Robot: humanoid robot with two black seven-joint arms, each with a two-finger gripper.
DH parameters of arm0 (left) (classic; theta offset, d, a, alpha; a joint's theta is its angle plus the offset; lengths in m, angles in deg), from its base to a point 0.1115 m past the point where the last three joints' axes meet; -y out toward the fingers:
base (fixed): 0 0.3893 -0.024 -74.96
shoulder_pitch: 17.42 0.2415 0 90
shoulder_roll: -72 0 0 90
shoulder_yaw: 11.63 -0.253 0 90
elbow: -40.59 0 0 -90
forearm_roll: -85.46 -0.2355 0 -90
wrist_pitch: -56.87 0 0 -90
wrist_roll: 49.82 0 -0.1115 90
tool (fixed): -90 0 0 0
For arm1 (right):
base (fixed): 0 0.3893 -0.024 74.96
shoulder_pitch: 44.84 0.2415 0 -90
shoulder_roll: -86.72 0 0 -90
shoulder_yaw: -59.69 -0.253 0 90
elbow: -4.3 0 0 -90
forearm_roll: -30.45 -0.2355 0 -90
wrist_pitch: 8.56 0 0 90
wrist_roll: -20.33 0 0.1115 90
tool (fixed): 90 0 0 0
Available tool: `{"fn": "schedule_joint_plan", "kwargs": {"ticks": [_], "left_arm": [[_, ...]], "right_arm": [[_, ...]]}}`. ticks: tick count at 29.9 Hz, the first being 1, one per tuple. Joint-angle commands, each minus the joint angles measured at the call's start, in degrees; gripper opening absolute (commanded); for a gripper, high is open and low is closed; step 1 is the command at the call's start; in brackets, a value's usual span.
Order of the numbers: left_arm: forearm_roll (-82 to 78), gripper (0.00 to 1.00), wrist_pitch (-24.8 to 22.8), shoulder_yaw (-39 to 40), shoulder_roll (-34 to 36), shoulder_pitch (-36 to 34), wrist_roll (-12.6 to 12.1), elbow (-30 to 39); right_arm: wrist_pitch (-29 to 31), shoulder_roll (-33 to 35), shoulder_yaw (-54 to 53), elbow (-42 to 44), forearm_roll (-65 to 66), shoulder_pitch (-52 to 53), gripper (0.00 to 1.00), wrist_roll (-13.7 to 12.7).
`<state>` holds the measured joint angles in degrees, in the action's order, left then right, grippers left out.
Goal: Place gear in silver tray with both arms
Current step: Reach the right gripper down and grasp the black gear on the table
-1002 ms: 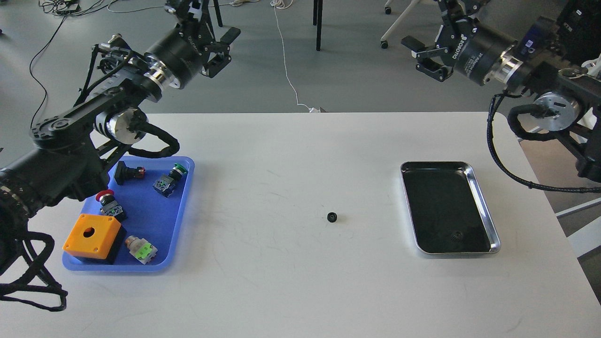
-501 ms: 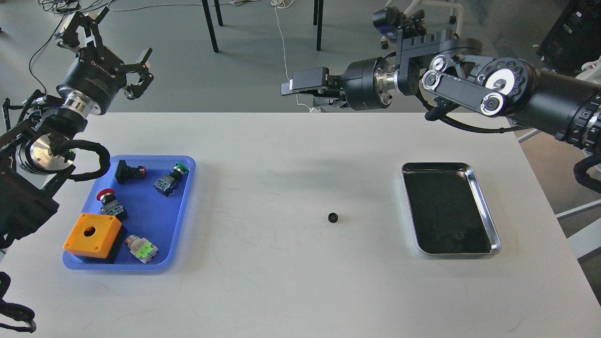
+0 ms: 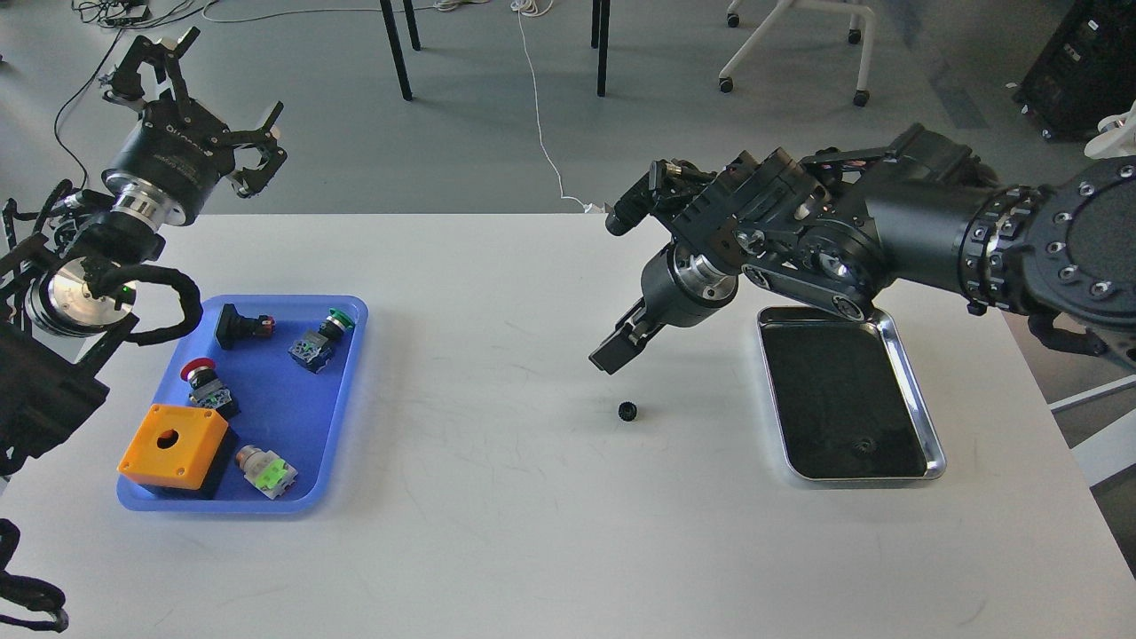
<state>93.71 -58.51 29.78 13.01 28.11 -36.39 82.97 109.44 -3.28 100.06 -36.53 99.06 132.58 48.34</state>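
My right claw point(image 3: 612, 353) hangs above the small black gear point(image 3: 628, 411); I cannot tell its gap. My left claw point(image 3: 209, 106), lettering maybe unreadable, is spread apart.

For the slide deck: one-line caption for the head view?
Right gripper poised above the small black gear on the white table, silver tray alongside.

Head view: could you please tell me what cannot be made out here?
- Right tool: dark, seen end-on; open or shut unclear.
- Silver tray: far edge partly hidden by the right arm.
- Gear: too small to count its teeth.
- Left arm: base cut off at the left edge.
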Motion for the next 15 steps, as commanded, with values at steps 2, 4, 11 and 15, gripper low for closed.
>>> {"fn": "schedule_joint_plan", "kwargs": {"ticks": [2, 4, 11, 15], "left_arm": [[-0.08, 0.98, -0.02, 0.00, 0.01, 0.61, 0.02, 0.25], [-0.08, 0.98, -0.02, 0.00, 0.01, 0.88, 0.02, 0.42], [-0.17, 0.98, -0.03, -0.09, -0.08, 0.97, -0.07, 0.42], [-0.17, 0.98, -0.03, -0.09, -0.08, 0.88, 0.02, 0.42]], "right_arm": [[0.00, 0.00, 0.24, 0.13, -0.14, -2.25, 0.95, -0.01], [0.00, 0.00, 0.15, -0.04, -0.32, -2.69, 0.93, -0.01], [-2.15, 0.00, 0.24, -0.22, -0.50, -5.42, 0.83, -0.01], [-5.75, 0.00, 0.15, -0.13, -0.50, -7.44, 0.80, -0.01]]}}
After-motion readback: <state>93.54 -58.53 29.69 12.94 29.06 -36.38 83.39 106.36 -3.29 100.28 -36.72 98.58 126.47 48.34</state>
